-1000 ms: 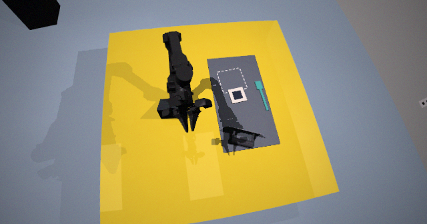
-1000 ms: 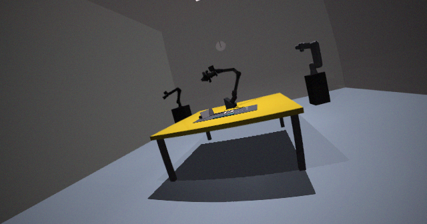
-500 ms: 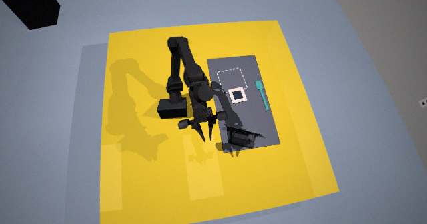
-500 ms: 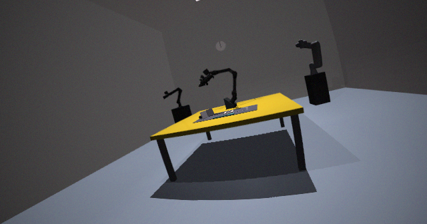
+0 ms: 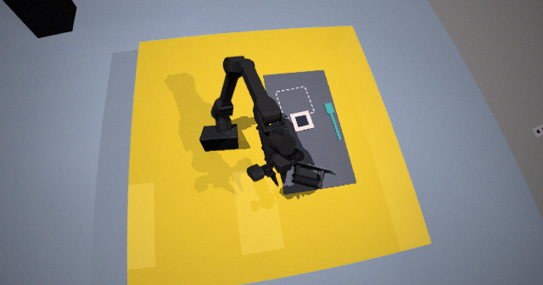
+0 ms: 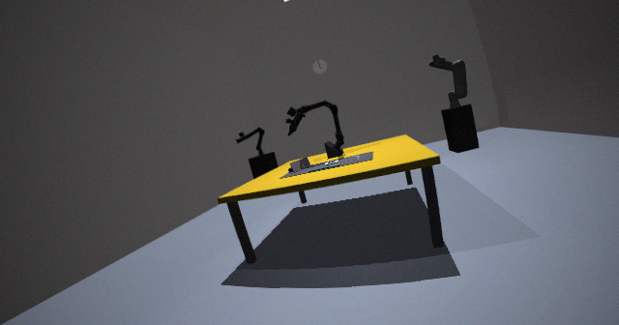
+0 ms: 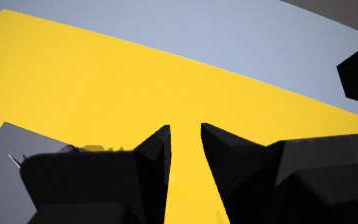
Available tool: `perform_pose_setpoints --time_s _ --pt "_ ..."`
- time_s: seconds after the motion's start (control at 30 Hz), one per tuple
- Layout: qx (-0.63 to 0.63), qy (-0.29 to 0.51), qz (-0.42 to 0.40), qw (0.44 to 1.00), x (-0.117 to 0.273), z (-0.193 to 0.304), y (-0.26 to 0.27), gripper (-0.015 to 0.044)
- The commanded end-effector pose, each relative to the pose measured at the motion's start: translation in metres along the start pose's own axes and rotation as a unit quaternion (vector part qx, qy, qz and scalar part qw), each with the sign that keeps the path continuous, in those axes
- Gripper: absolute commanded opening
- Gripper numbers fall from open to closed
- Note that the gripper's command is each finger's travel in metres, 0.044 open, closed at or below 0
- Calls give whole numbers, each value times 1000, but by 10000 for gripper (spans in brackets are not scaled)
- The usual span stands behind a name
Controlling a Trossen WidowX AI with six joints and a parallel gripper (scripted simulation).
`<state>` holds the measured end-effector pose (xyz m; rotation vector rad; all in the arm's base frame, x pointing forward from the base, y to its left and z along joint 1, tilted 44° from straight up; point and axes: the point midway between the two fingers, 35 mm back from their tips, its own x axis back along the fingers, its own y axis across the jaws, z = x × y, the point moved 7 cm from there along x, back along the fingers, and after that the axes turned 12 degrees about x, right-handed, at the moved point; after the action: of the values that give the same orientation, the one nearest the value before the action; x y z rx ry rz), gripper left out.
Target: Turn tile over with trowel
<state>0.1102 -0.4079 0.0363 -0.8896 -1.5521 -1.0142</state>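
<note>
The tile [image 5: 302,121] is a white square with a dark centre, flat on the grey mat [image 5: 335,162] [image 6: 365,157], marked side up. It lies just beside the lower edge of the dashed outline [image 5: 290,89]. The teal trowel [image 5: 335,125] lies along the mat's right part, blade toward the top in the top view. My gripper [image 5: 281,185] [image 6: 290,132] [image 7: 185,130] is open with a narrow gap and nothing between the fingers. It hangs above the table near the mat's lower left corner, away from trowel and tile. Trowel and tile are out of the wrist view.
A dark angled block [image 5: 307,176] [image 6: 304,163] stands on the mat's lower end, close to my gripper. My arm reaches over the mat's left side. The yellow table [image 5: 361,217] [image 6: 387,162] surrounds the mat. Other arms stand on black pedestals [image 6: 460,128] beyond the table.
</note>
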Motion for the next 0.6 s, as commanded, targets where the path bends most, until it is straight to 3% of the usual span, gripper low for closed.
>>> perform_pose_setpoints --time_s 0.0,0.57 --pt "46 31 -23 998 -15 0 13 100" --pt "247 178 -149 941 -84 24 74 100"
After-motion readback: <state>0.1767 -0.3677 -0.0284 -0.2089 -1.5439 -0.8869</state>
